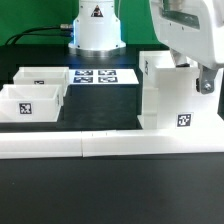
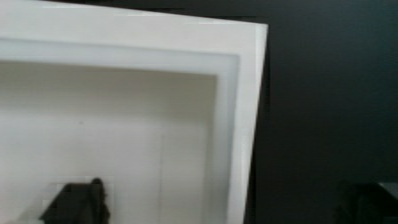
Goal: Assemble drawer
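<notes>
Early days, judging by the layout: neither tray in the shell [image 1: 165, 98] yet, so both insertions left to do. Pincer [image 1: 200, 82] low at the shell's upper edge, on its side toward the exterior view's right, spread wide rather than clamped. In the wrist view, one finger [image 2: 75, 200] inside the hollow and well off the inner wall, the other barely made out against the dark outside. Shell upright on the bench [image 1: 110, 112], right under the pincer; touching it or just clear, cannot tell. Two trays well apart from the pincer, beyond the shell toward the exterior view's left: rear tray [image 1: 45, 78] and front tray [image 1: 25, 105], just beside each other, both open side up. Marker board [image 1: 100, 77] flat between trays and shell, nearer the pincer than either tray. Border wall [image 1: 100, 145] along the bench's near side, below the pincer. Probably the shell to settle first, then each tray to fetch across the marker board. Little else in the way.
</notes>
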